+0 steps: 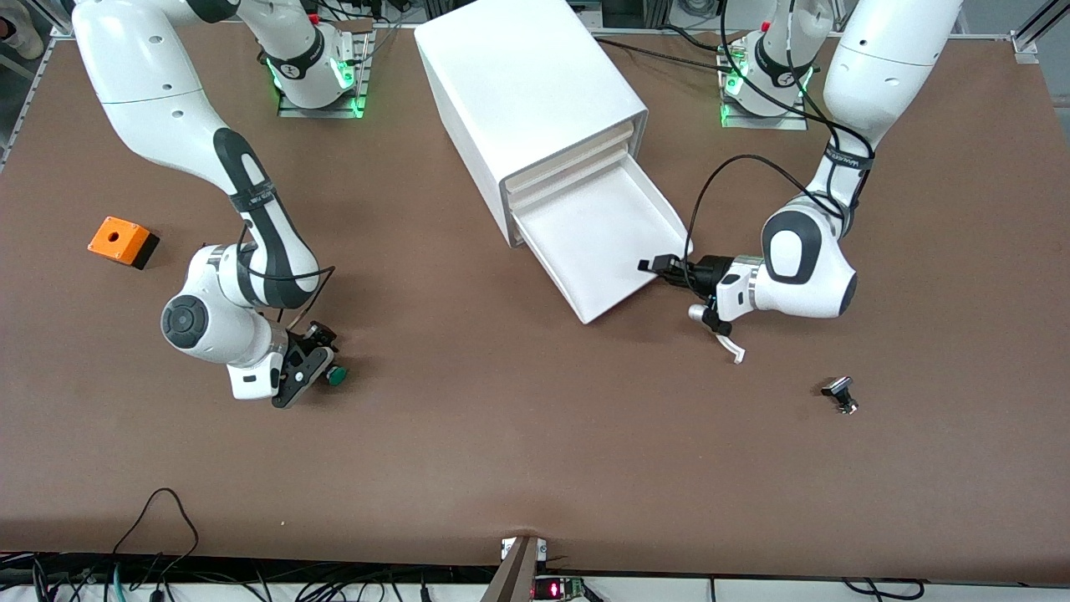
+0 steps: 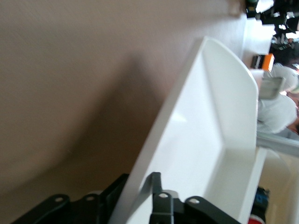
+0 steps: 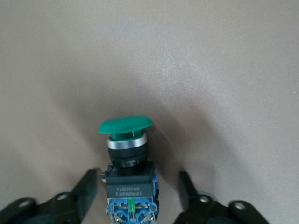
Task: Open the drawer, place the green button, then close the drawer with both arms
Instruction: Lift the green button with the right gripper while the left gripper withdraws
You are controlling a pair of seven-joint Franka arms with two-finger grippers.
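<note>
The lowest drawer (image 1: 585, 234) of the white cabinet (image 1: 527, 84) is pulled out, and nothing shows inside it. My left gripper (image 1: 654, 266) is at the drawer's front corner, toward the left arm's end of the table. In the left wrist view this gripper (image 2: 139, 176) straddles the thin wall of the drawer (image 2: 201, 130) and is open by a narrow gap. The green-capped button (image 1: 337, 375) lies on its side on the table toward the right arm's end. My right gripper (image 3: 136, 179) is open around the dark body of the button (image 3: 125, 127), with a gap at each finger.
An orange box with a hole (image 1: 123, 242) sits toward the right arm's end of the table, farther from the front camera than the button. A small black-and-silver part (image 1: 840, 393) lies toward the left arm's end. Two shut drawers sit above the open one.
</note>
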